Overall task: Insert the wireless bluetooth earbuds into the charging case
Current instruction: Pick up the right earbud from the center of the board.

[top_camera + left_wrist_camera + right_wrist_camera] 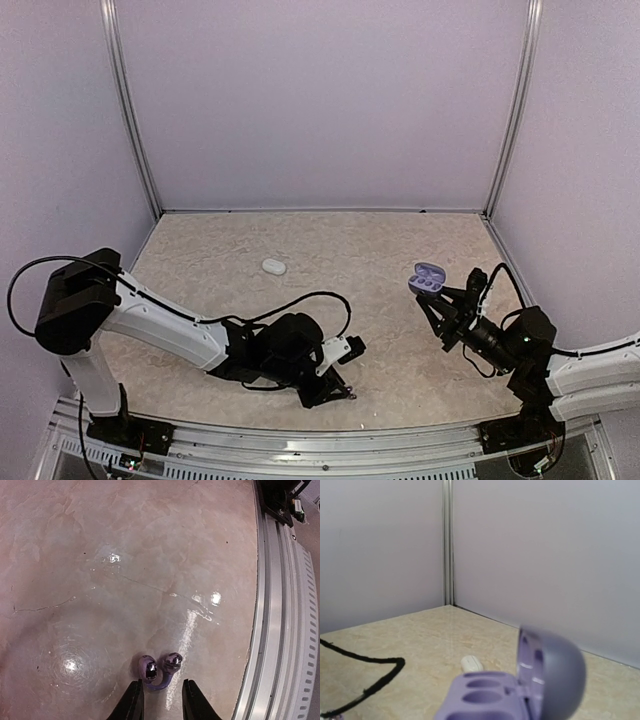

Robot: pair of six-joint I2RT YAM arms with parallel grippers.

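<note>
Purple-grey earbuds, two, glossy, lying side by side on the table, close to its near edge at about 6 o'clock in the overhead view. In the left wrist view they sit at 12 o'clock from the fingertips, just beyond them.

Left gripper: lowered to the tabletop, jaws parted by a narrow gap. Bare table shows between the fingers and nothing is pinched. The lowest edge of the purple pair reaches just into the mouth of the gap, and whether it touches either finger cannot be told.

Charging case: purple, oval, held off the table at about 3 o'clock, well apart from the earbuds. Its lid is hinged open and stands up, and several empty wells show in the base.

Right gripper: closed on the charging case from below. Its fingers are out of sight in its own wrist view.

White case: small, oval, closed, resting on the table at about 10 o'clock from centre.

Cable: black, attached to the left arm, looping above the table.

Rail: ribbed metal, along the near table edge, at 6 o'clock from the earbuds.
</note>
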